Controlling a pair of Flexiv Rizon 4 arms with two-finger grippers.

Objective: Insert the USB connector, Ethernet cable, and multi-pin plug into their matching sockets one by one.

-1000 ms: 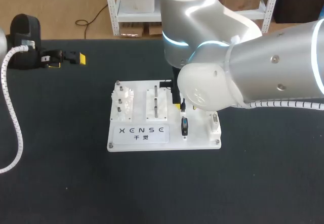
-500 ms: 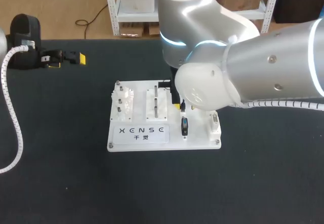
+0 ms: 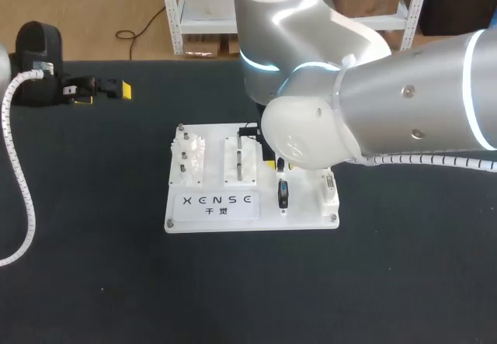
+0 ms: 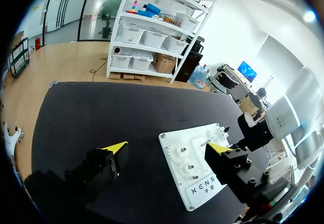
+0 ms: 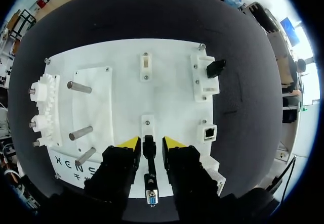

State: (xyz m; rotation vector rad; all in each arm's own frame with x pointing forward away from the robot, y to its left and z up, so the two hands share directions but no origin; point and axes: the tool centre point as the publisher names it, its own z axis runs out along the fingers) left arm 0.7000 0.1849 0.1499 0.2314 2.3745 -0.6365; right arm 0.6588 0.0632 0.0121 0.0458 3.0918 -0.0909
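**Right gripper over the board, fingers loose around a black connector**

We see the white board (image 3: 233, 218) lying on the dark table (image 3: 93, 282). Our right arm (image 3: 388, 103) comes in over the board and hides much of its far side in the head view. The right gripper (image 5: 150, 144) hangs above the board, just beyond its centre, on the side away from its printed edge. Its fingers are closing. A black connector (image 5: 148, 148) stands between the yellow tips with a narrow gap at each side, so they do not clamp it. A thin black lead (image 5: 150, 176) goes from this connector toward the printed edge of the board. Near it is a separate blue-faced plug (image 5: 151, 196).

An Ethernet socket (image 5: 209, 131) sits at one end of the board, just beside the gripper. A second black plug (image 5: 215, 68) sits on a white block at the same end, farther from the printed edge. White gears (image 5: 43, 107) and metal pegs (image 5: 81, 132) stand at the opposite end.

Our left gripper (image 3: 101, 89) is well apart from the board, beyond its gear end. Its fingers are spread wide, released.
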